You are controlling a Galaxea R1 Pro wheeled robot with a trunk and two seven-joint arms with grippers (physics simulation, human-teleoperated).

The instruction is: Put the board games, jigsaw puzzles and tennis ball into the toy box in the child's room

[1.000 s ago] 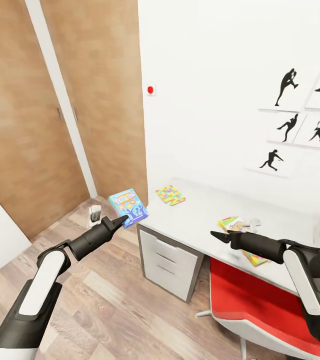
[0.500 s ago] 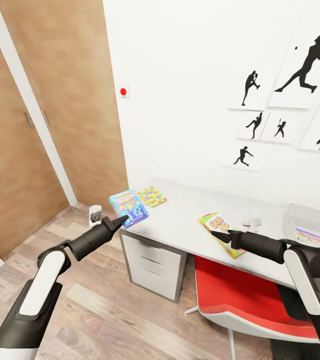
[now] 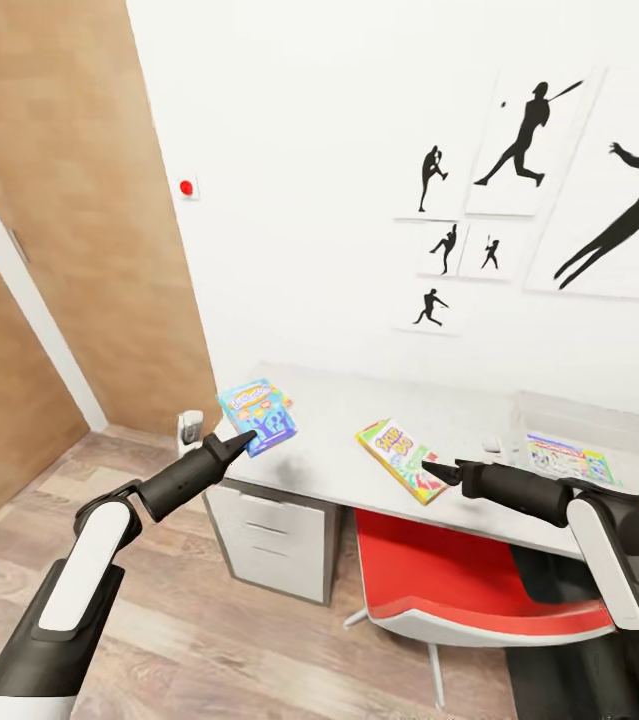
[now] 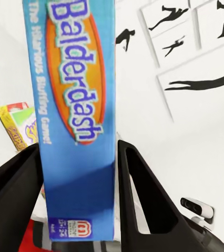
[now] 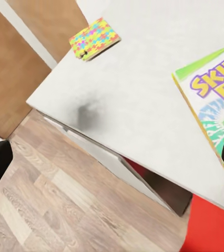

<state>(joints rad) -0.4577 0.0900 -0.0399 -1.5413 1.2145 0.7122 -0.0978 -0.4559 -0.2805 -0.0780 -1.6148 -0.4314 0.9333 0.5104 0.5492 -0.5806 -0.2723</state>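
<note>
The left hand is clamped on the blue board game near the worktop corner; a loose pinch might drop it. The right hand, fingers apart, hovers beside the Skip-Bo box.

On view: 2 board games, 1 jigsaw puzzle, 1 toy box, 1 table.

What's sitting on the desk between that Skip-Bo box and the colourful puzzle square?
Nothing: in the right wrist view, only bare light grey table stretches between the SKIP BO box and the jigsaw puzzle.
</note>
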